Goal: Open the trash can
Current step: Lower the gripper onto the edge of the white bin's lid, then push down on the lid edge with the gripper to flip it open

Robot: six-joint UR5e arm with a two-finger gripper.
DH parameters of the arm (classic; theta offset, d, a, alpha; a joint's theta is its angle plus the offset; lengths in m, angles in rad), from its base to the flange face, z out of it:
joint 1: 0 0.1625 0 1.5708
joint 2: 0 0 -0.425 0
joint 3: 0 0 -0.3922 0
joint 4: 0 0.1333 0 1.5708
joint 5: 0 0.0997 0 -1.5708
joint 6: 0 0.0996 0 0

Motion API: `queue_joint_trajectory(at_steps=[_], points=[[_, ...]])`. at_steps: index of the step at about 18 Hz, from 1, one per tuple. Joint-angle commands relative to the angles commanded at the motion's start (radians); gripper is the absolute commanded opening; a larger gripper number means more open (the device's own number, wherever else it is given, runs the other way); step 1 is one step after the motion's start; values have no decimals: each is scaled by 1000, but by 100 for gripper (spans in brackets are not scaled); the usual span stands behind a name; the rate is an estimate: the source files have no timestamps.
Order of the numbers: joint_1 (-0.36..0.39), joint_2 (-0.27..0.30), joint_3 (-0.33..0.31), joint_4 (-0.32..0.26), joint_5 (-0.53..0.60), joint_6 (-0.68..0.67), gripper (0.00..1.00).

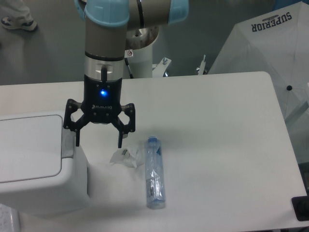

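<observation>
Gripper (98, 141) hangs tilted from the arm (104, 53) over the white worktop (217, 135), its fingers (120, 140) spread wide and pinching nothing. A blue light glows on its body. The left fingertip sits just beside the grey tab (67, 142) at the right edge of the trash can (41, 166); contact cannot be told. The trash can occupies the lower left of the worktop, its flat lid (29, 145) down. A clear plastic bottle (154, 173) lies on its side near the middle, cap end pointing away from the camera. A crumpled clear wrapper (124, 157) lies just beside the bottle, below the right finger.
</observation>
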Motion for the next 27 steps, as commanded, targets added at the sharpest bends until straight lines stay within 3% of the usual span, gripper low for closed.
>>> queue_joint_trajectory(at_steps=[27], points=[[-15, -21, -5, 0, 3, -2, 100]])
